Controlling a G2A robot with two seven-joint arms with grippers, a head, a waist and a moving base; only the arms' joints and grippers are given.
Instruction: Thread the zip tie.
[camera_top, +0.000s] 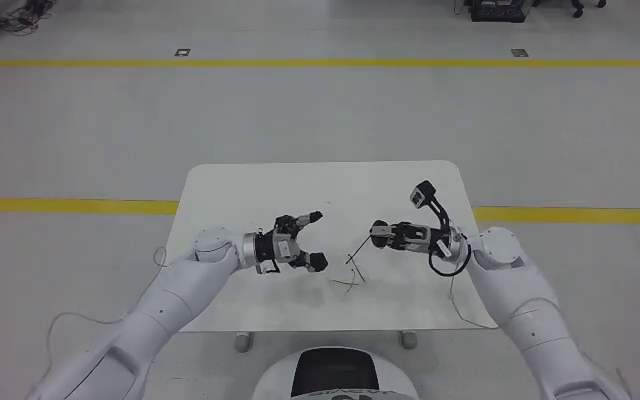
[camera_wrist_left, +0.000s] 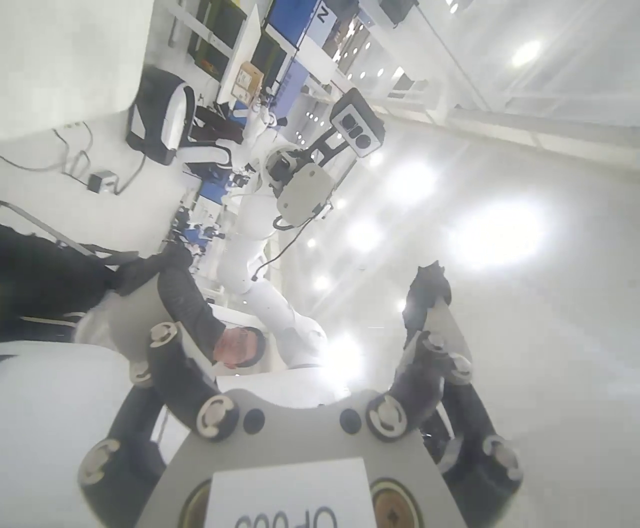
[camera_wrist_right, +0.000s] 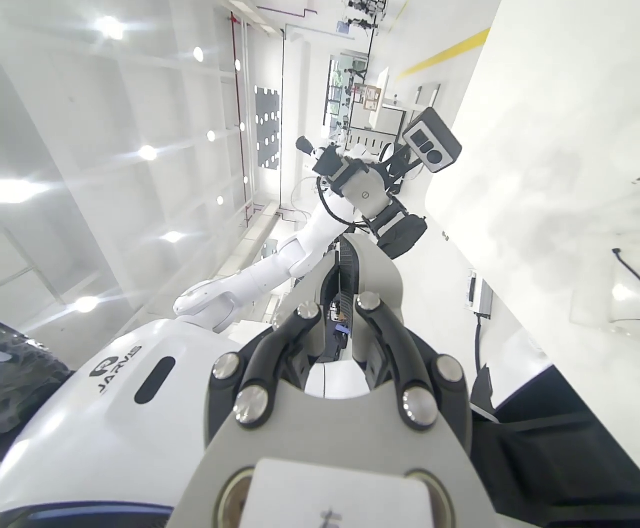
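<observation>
1. Your right gripper (camera_top: 376, 236) is pinching the zip tie (camera_top: 358, 251), which is dangling toward the table (camera_top: 300, 185).
2. Your left gripper (camera_top: 316, 240) is hovering spread nearby; it's probably needing to catch the loose tail next.

The top view looks down at a slant on the counter (camera_top: 300, 180), from well above both tools. Each wrist camera sits close behind its own tool and looks out past the fingertips. The left tool (camera_top: 318, 240) and right tool (camera_top: 378, 233) face each other, so each wrist view shows the opposite tool beyond its own.
</observation>
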